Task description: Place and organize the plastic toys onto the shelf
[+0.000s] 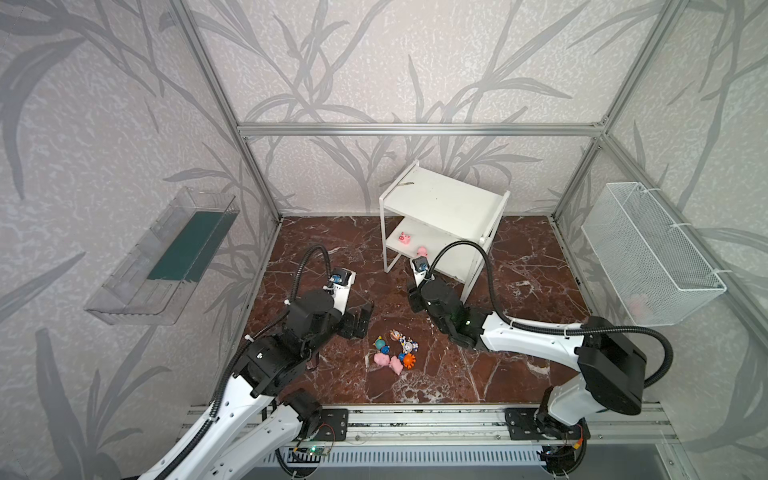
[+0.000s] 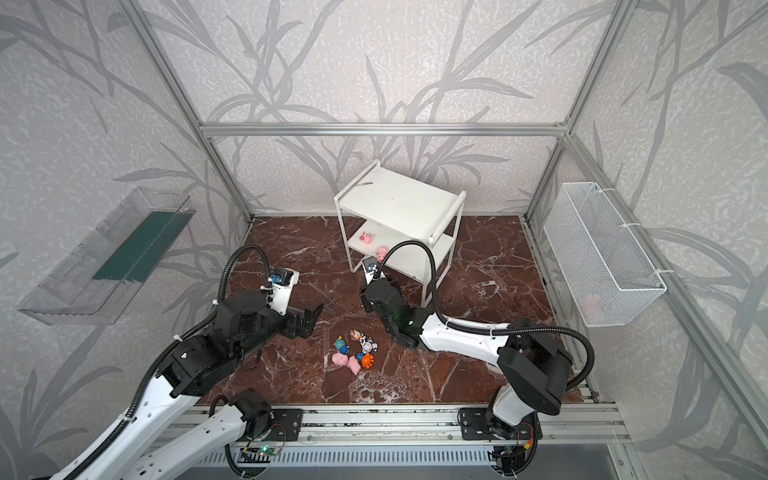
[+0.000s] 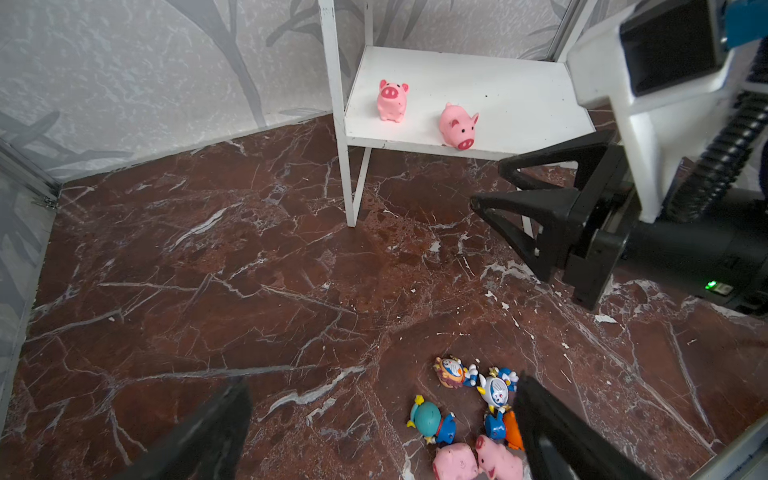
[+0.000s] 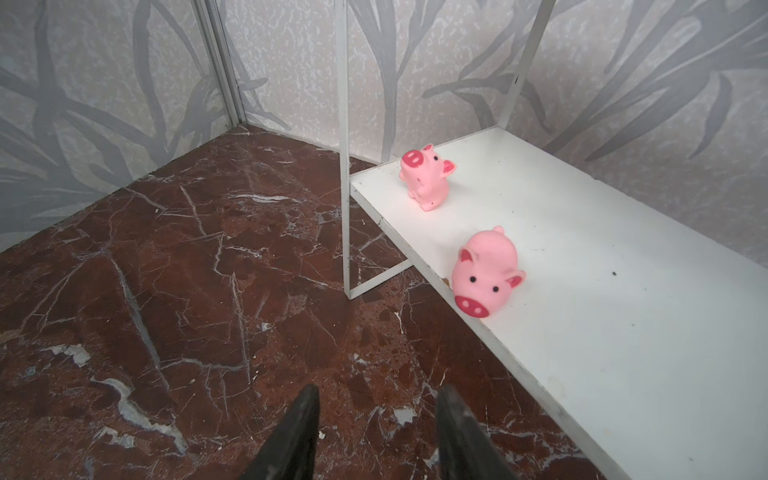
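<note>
Spread wide, the left jaws should straddle the pile of toys at lower right, while the right jaws, part-open and empty, hover before the shelf (image 3: 519,104).

3 walls (image 1: 104,145) papered pale grey with darker grey leaf and stem prints close in the space, joined by bare aluminium bars (image 1: 415,129) at the corners and across the back. The floor (image 1: 519,266) is dark red-brown marble with white veins. A clear plastic tray (image 1: 124,299) hangs on the left wall and a white wire basket (image 1: 640,249) on the right wall. A metal rail (image 1: 415,426) runs along the floor's front edge. The light is soft and even.
</note>
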Controlling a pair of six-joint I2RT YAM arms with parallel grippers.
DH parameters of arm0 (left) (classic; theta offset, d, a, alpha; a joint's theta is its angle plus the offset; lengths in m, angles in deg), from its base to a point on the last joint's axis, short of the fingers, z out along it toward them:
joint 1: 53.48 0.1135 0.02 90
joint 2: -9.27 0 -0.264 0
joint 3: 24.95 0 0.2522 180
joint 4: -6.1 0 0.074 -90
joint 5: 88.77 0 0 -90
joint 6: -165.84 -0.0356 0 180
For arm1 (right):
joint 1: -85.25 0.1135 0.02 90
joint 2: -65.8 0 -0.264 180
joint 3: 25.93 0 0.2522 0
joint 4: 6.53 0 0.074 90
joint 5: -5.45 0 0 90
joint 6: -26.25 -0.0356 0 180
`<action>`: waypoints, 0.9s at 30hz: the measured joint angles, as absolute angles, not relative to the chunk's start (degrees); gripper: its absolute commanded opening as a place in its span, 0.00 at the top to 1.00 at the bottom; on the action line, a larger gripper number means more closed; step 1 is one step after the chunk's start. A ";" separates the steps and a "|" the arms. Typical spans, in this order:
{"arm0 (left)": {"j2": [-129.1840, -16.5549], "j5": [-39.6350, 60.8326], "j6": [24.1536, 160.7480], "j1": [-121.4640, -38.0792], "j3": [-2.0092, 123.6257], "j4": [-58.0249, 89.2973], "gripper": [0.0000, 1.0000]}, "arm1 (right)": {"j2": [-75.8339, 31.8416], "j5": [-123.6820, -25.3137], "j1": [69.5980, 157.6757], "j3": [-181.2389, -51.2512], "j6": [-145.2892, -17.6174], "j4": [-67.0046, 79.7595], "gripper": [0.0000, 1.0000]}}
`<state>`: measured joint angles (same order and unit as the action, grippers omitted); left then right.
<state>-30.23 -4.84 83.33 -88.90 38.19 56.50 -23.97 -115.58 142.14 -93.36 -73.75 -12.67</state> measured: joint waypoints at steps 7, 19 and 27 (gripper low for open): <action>-32.99 -3.29 83.61 -88.25 38.19 56.06 0.01 | -23.08 -115.31 143.78 -93.23 -72.81 -11.97 0.47; -46.23 0.21 88.29 -88.18 34.61 38.53 0.01 | -2.68 -114.99 149.50 -80.18 -73.32 0.70 0.17; -59.50 4.43 85.45 -88.38 33.36 21.83 0.06 | 17.12 -116.30 150.14 -71.55 -72.49 13.23 0.09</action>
